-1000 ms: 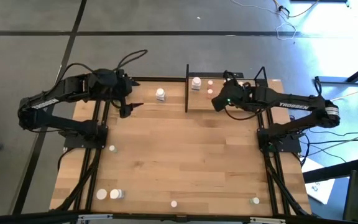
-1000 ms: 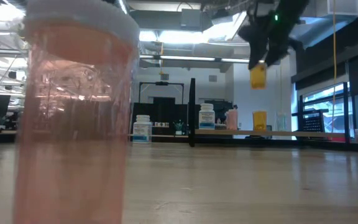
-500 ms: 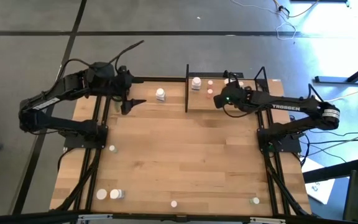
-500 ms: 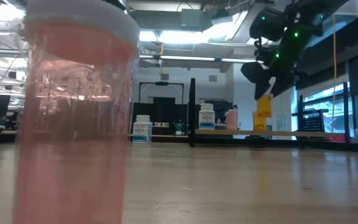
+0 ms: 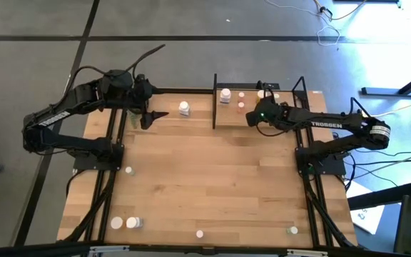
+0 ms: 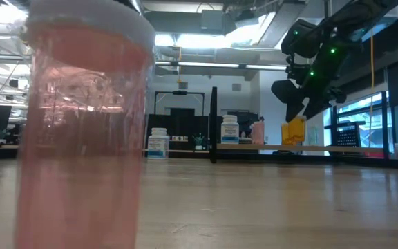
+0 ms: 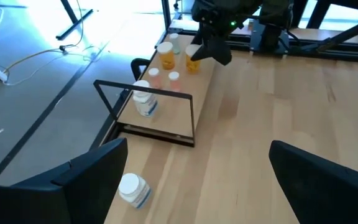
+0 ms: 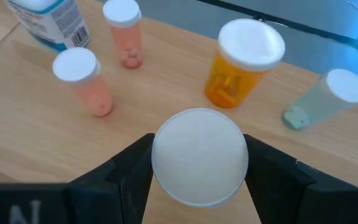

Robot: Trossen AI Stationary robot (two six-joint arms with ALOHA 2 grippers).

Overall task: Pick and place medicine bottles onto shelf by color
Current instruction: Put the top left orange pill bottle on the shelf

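I see the right gripper clamped on an orange bottle over the shelf; the left gripper gapes wide, empty, at the table's far-left corner.

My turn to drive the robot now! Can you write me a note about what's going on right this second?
Right end effector: shut on an orange bottle, low over the shelf beside another orange bottle.
Left end effector: open, empty, by the table's far left edge.
Done: two pink bottles, one white bottle, one pale bottle shelved.
Left: release this one; shelve the white bottle beside the shelf and the scattered near-edge bottles.
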